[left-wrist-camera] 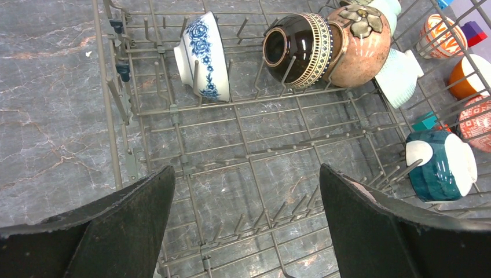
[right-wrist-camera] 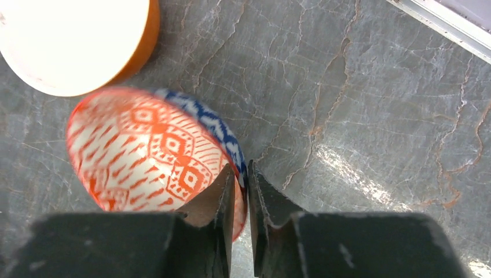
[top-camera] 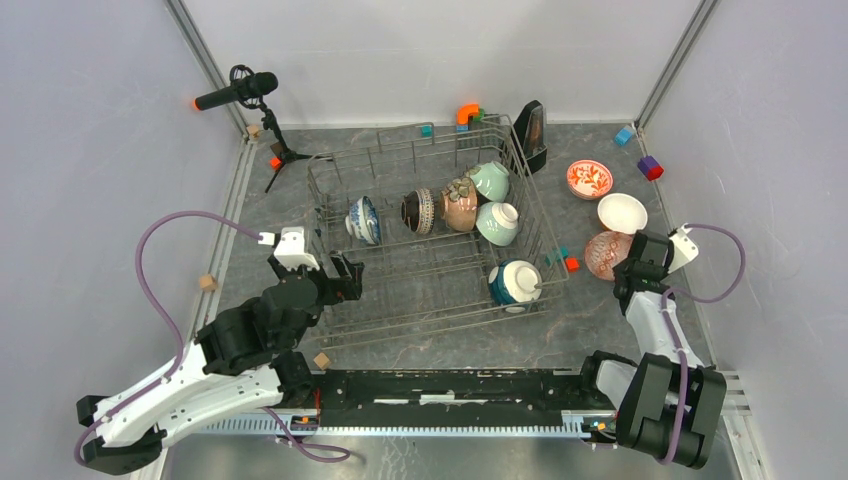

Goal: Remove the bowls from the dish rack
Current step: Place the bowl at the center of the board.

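The grey wire dish rack (top-camera: 440, 290) holds several bowls on their sides: blue-white (top-camera: 363, 220), dark striped (top-camera: 418, 211), tan (top-camera: 460, 203), mint green (top-camera: 490, 181) and teal (top-camera: 515, 283). Right of the rack, on the table, are a red-floral bowl (top-camera: 589, 179), a white bowl (top-camera: 622, 212) and the red-lattice bowl (right-wrist-camera: 145, 150). My right gripper (right-wrist-camera: 242, 174) is shut on the red-lattice bowl's rim, one finger inside and one outside. My left gripper (left-wrist-camera: 246, 174) hangs open over the rack's near left floor, nothing between its fingers, with the blue-white bowl (left-wrist-camera: 202, 55) ahead.
A microphone on a small tripod (top-camera: 240, 92) stands at the back left, and a black wedge-shaped object (top-camera: 530, 125) behind the rack. Small coloured blocks lie about: purple (top-camera: 650, 167), blue (top-camera: 624, 135), wooden (top-camera: 207, 283). Walls close in both sides.
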